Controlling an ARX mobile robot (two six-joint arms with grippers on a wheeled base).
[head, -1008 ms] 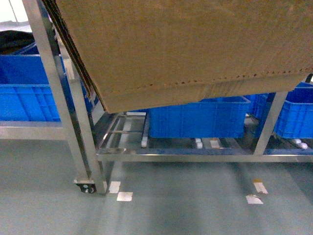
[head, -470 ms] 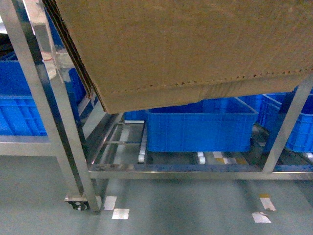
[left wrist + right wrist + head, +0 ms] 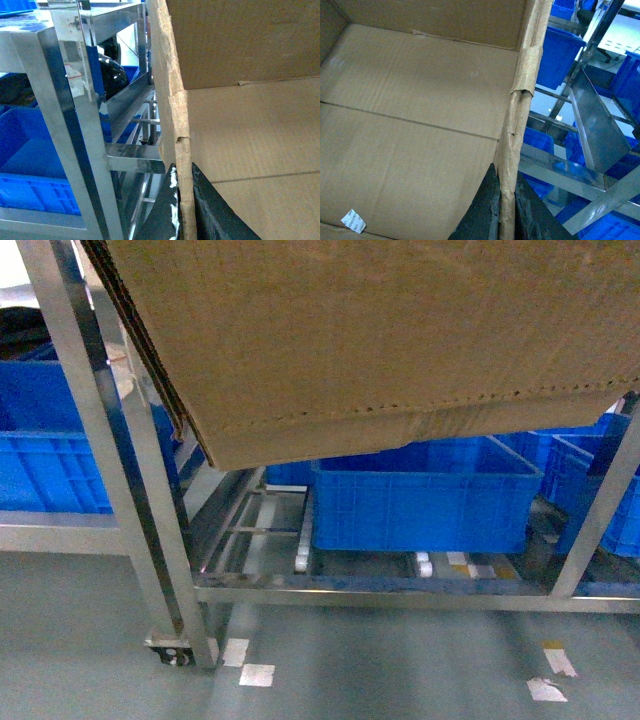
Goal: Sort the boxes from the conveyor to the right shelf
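The left gripper (image 3: 182,210) is clamped on the left wall of the cardboard box (image 3: 380,340), one black finger each side of the frayed edge; the right gripper (image 3: 506,212) pinches the right wall likewise. The box hangs tilted above the blue bin (image 3: 425,495) on the steel rack's (image 3: 130,490) lowest tier. Empty inside, it likely handles light but floppy; worn, splitting rims could tear, so hold low and evenly. Its open top is in view from the wrists.
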